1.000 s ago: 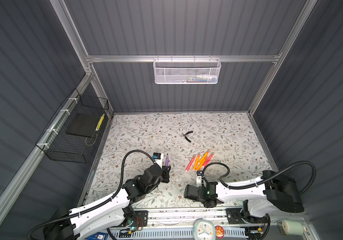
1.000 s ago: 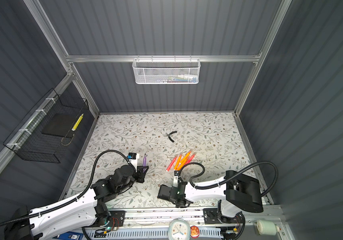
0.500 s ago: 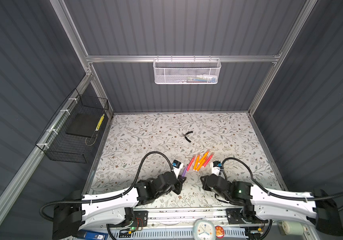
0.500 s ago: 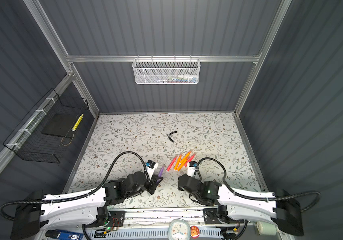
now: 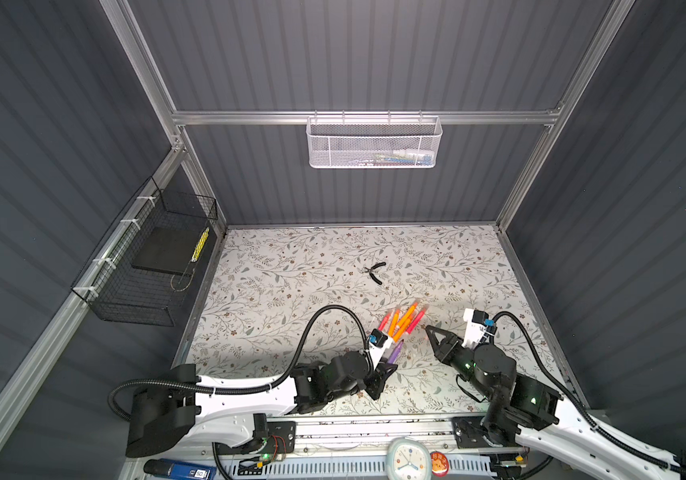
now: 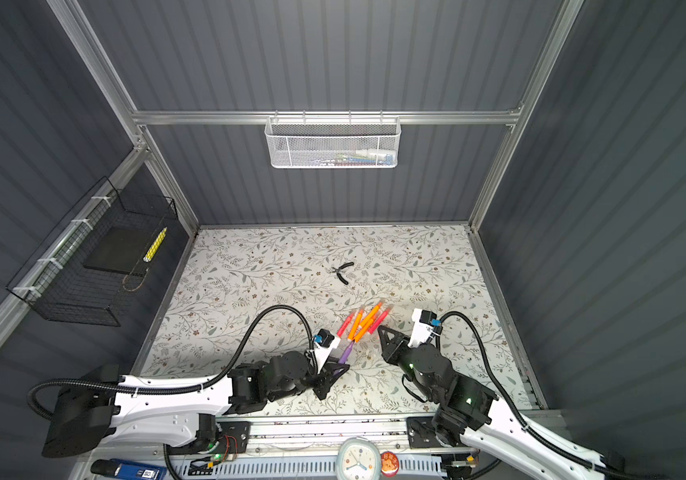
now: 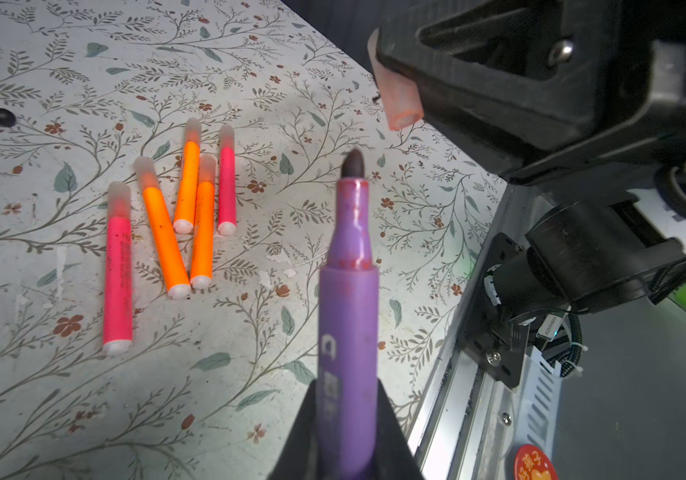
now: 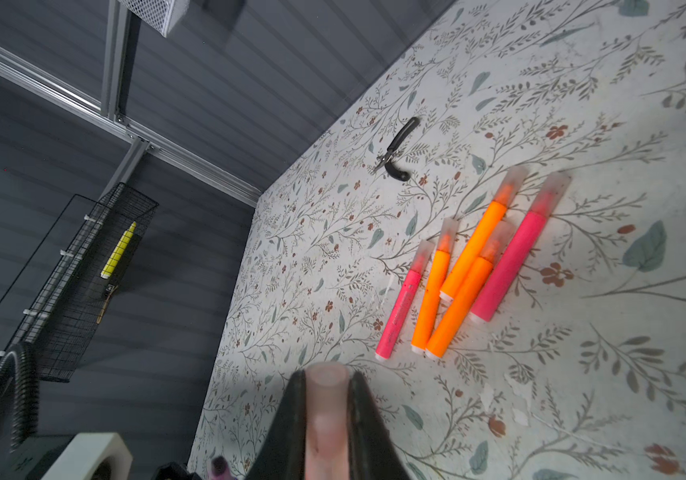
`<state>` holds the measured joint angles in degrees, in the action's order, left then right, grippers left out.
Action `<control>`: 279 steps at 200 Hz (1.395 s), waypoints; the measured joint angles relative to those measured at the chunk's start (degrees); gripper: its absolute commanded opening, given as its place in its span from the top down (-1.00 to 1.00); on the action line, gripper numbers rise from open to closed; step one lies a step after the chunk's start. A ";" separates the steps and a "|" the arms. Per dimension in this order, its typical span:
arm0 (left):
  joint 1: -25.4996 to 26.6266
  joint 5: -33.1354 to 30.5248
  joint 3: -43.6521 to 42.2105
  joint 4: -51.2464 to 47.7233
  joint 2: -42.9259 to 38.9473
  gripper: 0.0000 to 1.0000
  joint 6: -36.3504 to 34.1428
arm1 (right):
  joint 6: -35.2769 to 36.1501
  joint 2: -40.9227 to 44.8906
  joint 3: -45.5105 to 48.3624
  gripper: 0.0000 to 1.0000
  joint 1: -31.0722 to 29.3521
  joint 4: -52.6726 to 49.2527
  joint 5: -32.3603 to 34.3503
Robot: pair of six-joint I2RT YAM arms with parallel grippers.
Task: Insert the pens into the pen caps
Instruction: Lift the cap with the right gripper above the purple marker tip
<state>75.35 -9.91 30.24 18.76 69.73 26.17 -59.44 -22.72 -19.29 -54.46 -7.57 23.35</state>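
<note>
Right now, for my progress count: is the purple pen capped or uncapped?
Uncapped: the purple pen shows a bare dark tip; the pink cap sits apart, in the right pincer.

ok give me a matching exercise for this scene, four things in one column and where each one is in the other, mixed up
Things:
1. purple pen
2. lone pen cap
3. pliers
4. orange and pink pens

Places:
A. lying alone toward the back of the table
B. clamped in the right gripper
C. lying capped in a cluster on the table
D. clamped in the left gripper, tip bare

Pairs: 1-D, 2-B, 3-A, 4-C
</note>
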 measured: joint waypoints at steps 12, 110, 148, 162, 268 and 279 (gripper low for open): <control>0.00 0.44 -0.44 1.62 0.59 1.00 0.37 | 0.37 -0.22 0.31 1.00 0.42 2.05 -0.26; 0.00 0.57 -1.44 6.62 2.03 1.00 2.19 | -0.90 -9.44 4.37 1.00 1.64 21.62 -5.09; 0.00 0.57 -1.44 7.04 2.10 1.00 2.73 | -1.84 -12.83 5.51 1.00 1.64 27.76 -6.45; 0.00 0.55 -1.44 7.04 2.10 1.00 2.78 | -2.05 -13.64 5.51 1.00 1.64 29.49 -6.95; 0.00 -2.19 -1.44 6.25 2.14 1.00 2.95 | -3.63 -16.22 7.67 1.00 1.64 37.57 -11.98; 0.00 -2.51 -1.44 5.99 2.14 1.00 2.95 | -3.78 -16.81 8.02 1.00 1.64 37.97 -12.35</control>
<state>75.35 -12.43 28.80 24.75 71.88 29.12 -63.22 -39.53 -11.27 -52.82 30.39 11.00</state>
